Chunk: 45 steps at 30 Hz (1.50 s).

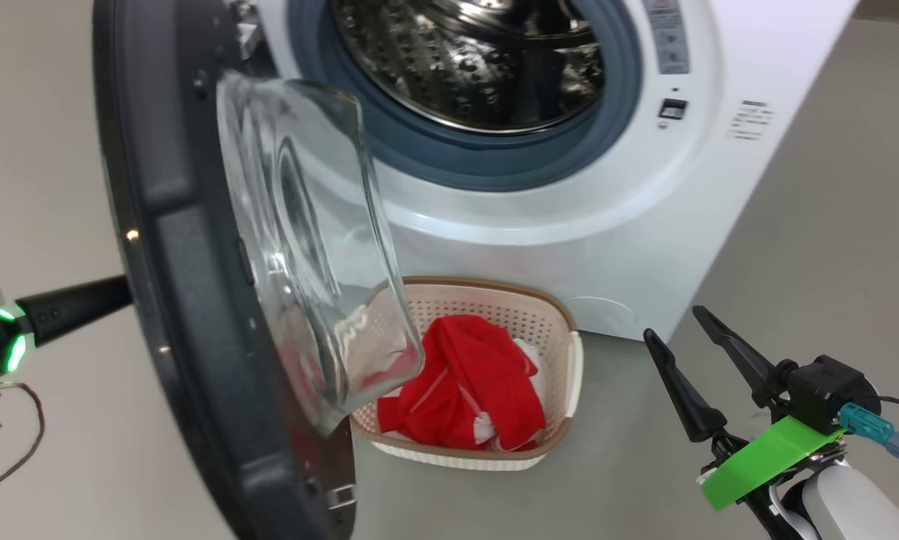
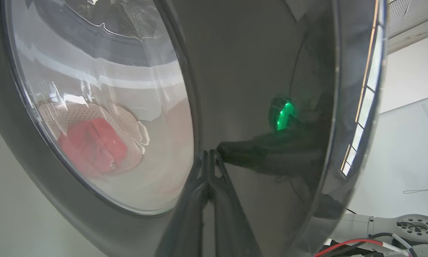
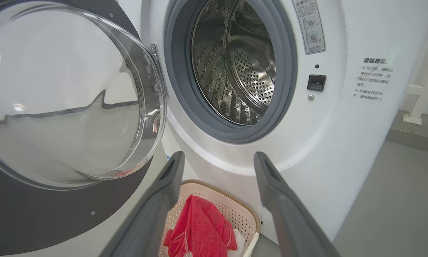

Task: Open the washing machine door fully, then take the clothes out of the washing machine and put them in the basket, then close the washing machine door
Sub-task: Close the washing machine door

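The washing machine (image 1: pixel 569 247) is open, and no cloth shows in its steel drum (image 1: pixel 479 60) (image 3: pixel 242 60). The washing machine door (image 1: pixel 172 247) (image 3: pixel 39 214) swings out to the left, its glass bowl (image 1: pixel 307 247) facing the basket. My left gripper (image 2: pixel 208 151) is shut, tips against the door's glossy outer face (image 2: pixel 253 71); its fingers (image 1: pixel 74 304) reach the door from the left. The red and white clothes (image 1: pixel 471 382) (image 3: pixel 199 228) lie in the basket (image 1: pixel 561 352) (image 3: pixel 242 210) on the floor below the opening. My right gripper (image 1: pixel 672 322) (image 3: pixel 218 157) is open, right of the basket, holding nothing.
Grey floor stretches to the right of the washer. A dark cable (image 1: pixel 22 442) hangs from my left wrist at the far left. A white post (image 3: pixel 419 103) stands behind the washer's right side. A pale arm joint (image 2: pixel 406 228) with wires sits beyond the door's edge.
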Tool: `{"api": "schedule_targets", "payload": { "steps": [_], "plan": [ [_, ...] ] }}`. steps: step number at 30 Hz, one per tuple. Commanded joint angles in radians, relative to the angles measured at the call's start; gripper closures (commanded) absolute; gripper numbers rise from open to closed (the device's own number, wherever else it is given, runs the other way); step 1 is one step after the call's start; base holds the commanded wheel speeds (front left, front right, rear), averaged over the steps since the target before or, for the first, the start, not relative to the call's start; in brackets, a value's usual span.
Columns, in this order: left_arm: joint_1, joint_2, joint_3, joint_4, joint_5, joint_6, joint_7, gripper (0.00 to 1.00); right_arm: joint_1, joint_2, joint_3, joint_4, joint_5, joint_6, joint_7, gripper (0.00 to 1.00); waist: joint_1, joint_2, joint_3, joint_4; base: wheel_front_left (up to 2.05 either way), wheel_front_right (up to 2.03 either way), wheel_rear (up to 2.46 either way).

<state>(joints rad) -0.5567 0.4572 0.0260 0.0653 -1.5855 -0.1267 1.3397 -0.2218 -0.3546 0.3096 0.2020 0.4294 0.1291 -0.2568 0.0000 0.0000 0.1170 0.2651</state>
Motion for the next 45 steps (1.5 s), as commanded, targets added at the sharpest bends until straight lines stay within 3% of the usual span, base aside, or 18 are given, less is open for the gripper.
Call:
{"api": "schedule_targets", "payload": {
  "steps": [1, 17, 28, 45],
  "plan": [
    [-0.017, 0.036, 0.031, -0.042, 0.005, -0.001, 0.006, 1.0, 0.019, -0.004, 0.009, -0.028, -0.009, 0.002, -0.005, 0.0, 0.0, 0.0, -0.015, -0.042, 0.0, 0.0, 0.0],
    [-0.067, -0.035, -0.03, -0.081, 0.054, 0.017, -0.034, 1.0, 0.022, 0.037, -0.029, -0.053, -0.025, 0.002, -0.005, 0.0, 0.0, 0.0, 0.025, -0.222, 0.0, 0.0, 0.0],
    [-0.13, -0.084, -0.039, -0.043, 0.125, 0.015, -0.128, 1.0, 0.01, 0.065, -0.044, -0.063, -0.037, 0.002, -0.005, 0.0, 0.0, 0.0, 0.066, -0.325, 0.0, 0.0, 0.0],
    [-0.249, -0.087, -0.018, 0.112, 0.208, 0.013, -0.232, 1.0, 0.002, 0.108, -0.052, -0.074, -0.048, 0.002, -0.005, 0.0, 0.0, 0.0, 0.11, -0.455, 0.0, 0.0, 0.0]
  ]
}}
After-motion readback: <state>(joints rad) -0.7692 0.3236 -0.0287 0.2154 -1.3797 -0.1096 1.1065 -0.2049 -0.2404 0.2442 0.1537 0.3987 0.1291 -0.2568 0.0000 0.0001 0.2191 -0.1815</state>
